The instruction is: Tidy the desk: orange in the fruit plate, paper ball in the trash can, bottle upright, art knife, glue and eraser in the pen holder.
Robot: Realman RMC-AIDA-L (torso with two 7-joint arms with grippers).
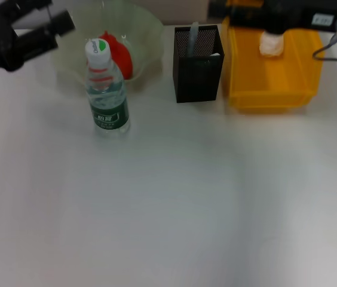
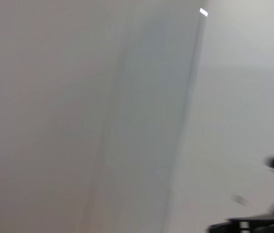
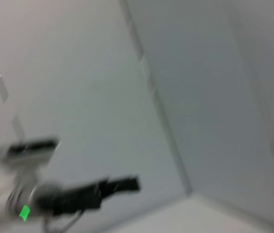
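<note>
One clear plastic bottle [image 1: 107,89] stands upright on the smooth white desk [image 1: 168,209], just before the wavy-rimmed translucent fruit plate [image 1: 147,36] holding one orange [image 1: 120,52]. Beside them stand a black mesh pen holder [image 1: 198,63] and a yellow trash can [image 1: 273,69] containing the paper ball [image 1: 271,43]. The near desk lies bare. The left gripper [image 1: 40,27] hovers by the plate, fingers parted and holding nothing; how the right gripper [image 1: 276,12], above the can, stands cannot be made out.
</note>
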